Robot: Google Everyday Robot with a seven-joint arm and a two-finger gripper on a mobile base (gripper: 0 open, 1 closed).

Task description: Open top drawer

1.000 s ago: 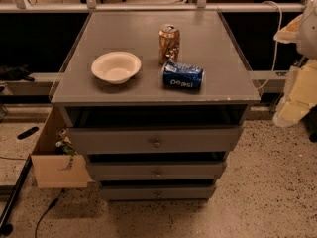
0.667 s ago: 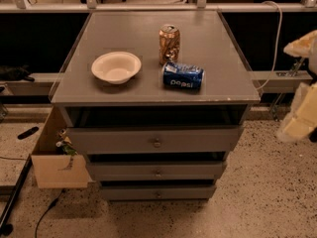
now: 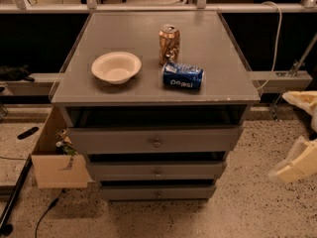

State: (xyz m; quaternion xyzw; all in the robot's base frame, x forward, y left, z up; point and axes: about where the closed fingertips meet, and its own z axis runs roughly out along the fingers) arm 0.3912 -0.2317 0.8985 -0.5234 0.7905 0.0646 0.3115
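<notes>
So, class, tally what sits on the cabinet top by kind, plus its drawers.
Cans: 2, gold can upright, blue can lying.
Bowls: 1, bowl.
Drawers: 3, top drawer, middle drawer, bottom drawer.
Total: 6.
The gripper is at the right edge.

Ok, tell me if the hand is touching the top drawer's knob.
No, the hand hangs off to the right, clear of the top drawer and its knob.
</notes>
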